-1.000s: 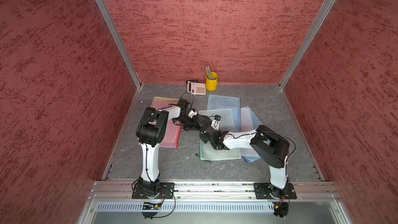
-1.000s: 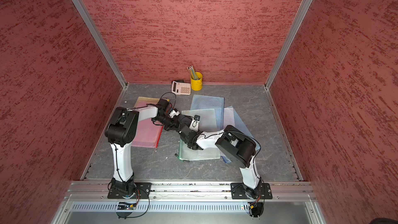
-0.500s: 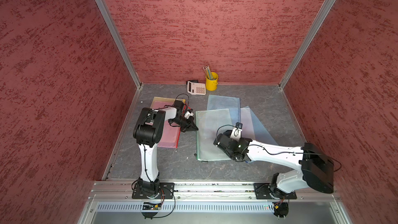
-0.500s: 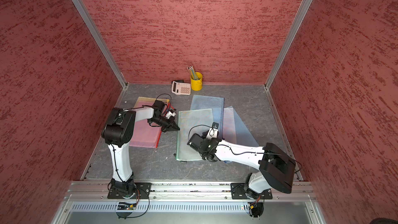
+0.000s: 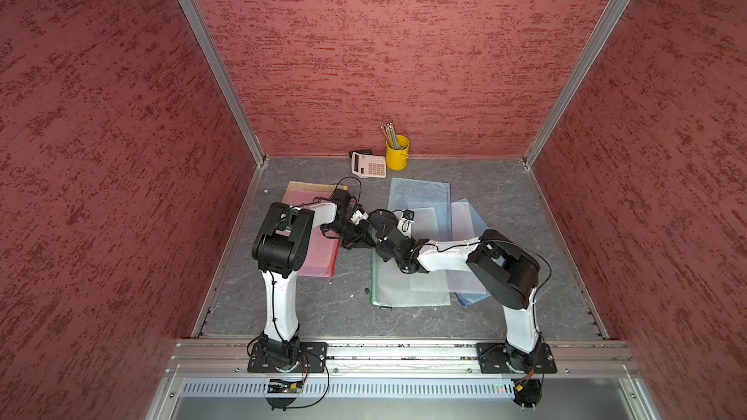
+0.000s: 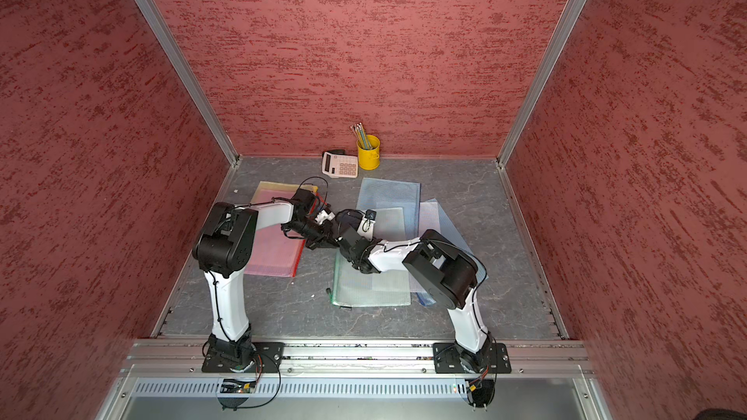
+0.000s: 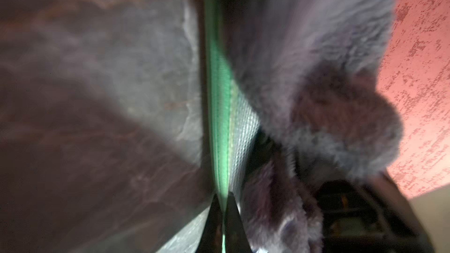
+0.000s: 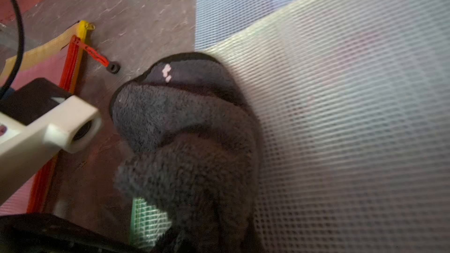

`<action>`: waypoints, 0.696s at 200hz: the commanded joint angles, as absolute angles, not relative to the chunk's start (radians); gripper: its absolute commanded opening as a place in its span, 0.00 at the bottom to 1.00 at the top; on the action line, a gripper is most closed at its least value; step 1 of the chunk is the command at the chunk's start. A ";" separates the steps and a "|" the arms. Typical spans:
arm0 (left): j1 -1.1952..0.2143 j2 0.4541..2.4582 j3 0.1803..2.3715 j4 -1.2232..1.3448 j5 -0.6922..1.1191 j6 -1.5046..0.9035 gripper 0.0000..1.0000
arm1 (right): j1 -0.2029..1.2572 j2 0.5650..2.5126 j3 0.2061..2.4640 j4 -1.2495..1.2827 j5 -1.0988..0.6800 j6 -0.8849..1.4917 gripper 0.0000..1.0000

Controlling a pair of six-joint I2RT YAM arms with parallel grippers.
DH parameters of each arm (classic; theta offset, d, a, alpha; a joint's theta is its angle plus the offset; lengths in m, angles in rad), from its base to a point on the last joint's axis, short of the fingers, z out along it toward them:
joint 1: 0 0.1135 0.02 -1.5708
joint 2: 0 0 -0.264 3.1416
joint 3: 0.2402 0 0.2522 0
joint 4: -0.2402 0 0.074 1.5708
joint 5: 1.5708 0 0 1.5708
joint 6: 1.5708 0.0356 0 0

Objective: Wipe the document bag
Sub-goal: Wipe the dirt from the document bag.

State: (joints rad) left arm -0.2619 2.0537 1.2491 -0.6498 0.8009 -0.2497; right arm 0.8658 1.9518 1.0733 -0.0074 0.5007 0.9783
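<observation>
the left pincer (image 7: 222,206) is pinched narrow on the green zipper edge of the document bag (image 7: 220,118), along its left side toward the far end. the right pincer (image 5: 383,228) is clamped on a dark grey cloth (image 8: 185,130), which is bunched on the mesh by that same edge and spills partly onto the grey tabletop (image 5: 303,305). the document bag lies flat mid-tabletop, overlapping a blue bag (image 5: 424,195) and a lilac bag (image 5: 465,220). a pink bag (image 5: 319,254) lies to its left.

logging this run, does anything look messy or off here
Nothing spilled or torn. The green-edged bag lies atop a crooked, fanned pile of a blue bag and a purple bag, and the cloth straddles its edge, partly over the bare table.
</observation>
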 commanded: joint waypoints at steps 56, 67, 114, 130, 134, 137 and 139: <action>-0.230 2.000 1.221 -0.679 0.773 -0.228 0.00 | 0.802 1.580 0.911 -0.602 0.745 1.060 0.00; -0.244 2.000 1.220 -0.679 0.772 -0.227 0.00 | 0.804 1.564 0.998 -0.549 0.769 0.994 0.00; -0.296 2.013 1.224 -0.646 0.760 -0.281 0.00 | 0.797 1.827 1.288 -0.026 0.523 0.631 0.00; -0.299 2.012 1.231 -0.640 0.749 -0.299 0.00 | 0.784 1.947 1.356 -0.011 0.476 0.628 0.00; -0.299 2.009 1.233 -0.639 0.744 -0.303 0.00 | 0.775 1.972 1.363 -0.017 0.474 0.637 0.00; -0.298 2.008 1.232 -0.638 0.743 -0.307 0.00 | 0.769 1.987 1.367 -0.025 0.475 0.646 0.00; -0.298 2.006 1.232 -0.635 0.741 -0.309 0.00 | 0.762 1.996 1.370 -0.031 0.475 0.652 0.00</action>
